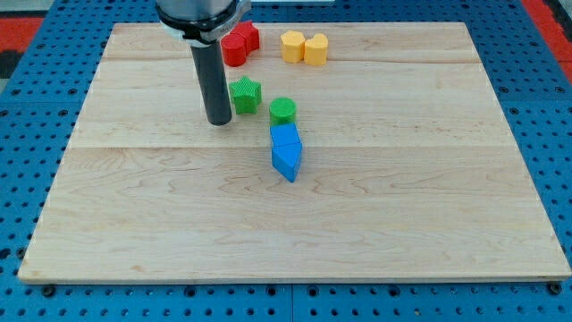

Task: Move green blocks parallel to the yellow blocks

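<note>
My tip rested on the wooden tabletop, just to the view's left of the green star-shaped block and a little below its level, close beside it though I could not tell whether it touched. There were no fingers on this rod to be released or clenched, so nothing was being grasped; the work was all pushing.

The green round block sat just down and to the view's right of the star, touching or nearly touching the upper of two blue blocks stacked in a line below it. The two yellow blocks stood side by side near the view's top, in a row running across the view, with two red blocks to their left.

The greens lay on a slant (star higher, cylinder lower), so they did not yet run parallel to the yellow pair. The step in hand looked like the approach to the star. The next move probably called for nudging one green until the pair lay level, without shoving the cylinder into the blues.
</note>
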{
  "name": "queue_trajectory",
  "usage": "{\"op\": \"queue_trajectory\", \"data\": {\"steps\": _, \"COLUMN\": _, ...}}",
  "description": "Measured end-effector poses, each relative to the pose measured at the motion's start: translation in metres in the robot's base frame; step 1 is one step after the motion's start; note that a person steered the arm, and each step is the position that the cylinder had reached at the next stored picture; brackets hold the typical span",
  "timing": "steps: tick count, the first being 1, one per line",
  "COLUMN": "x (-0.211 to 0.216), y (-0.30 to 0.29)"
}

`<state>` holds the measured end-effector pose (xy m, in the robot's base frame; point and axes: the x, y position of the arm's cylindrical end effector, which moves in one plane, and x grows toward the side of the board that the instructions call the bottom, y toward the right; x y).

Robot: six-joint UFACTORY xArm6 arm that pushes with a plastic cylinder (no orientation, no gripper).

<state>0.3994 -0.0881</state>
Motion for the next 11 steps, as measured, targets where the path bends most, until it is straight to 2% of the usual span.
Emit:
{"op": "queue_trajectory", "data": {"steps": 1, "x": 0.013, "y": 0.007}}
{"op": "queue_trajectory", "data": {"steps": 3, "x": -0.009, "y": 0.081}}
{"op": "queue_trajectory", "data": {"steps": 5, "x": -0.027, "y": 0.107}}
{"op": "queue_trajectory", "data": {"steps": 7, "x": -0.085, "y": -0.004}}
{"op": "queue_trajectory", "data": {"steps": 8, "x": -0.085, "y": -0.102}}
{"op": "queue_trajectory", "data": {"steps": 9, "x": -0.059, "y": -0.126}}
{"op": "queue_trajectory", "data": {"steps": 11, "x": -0.058, "y": 0.107}}
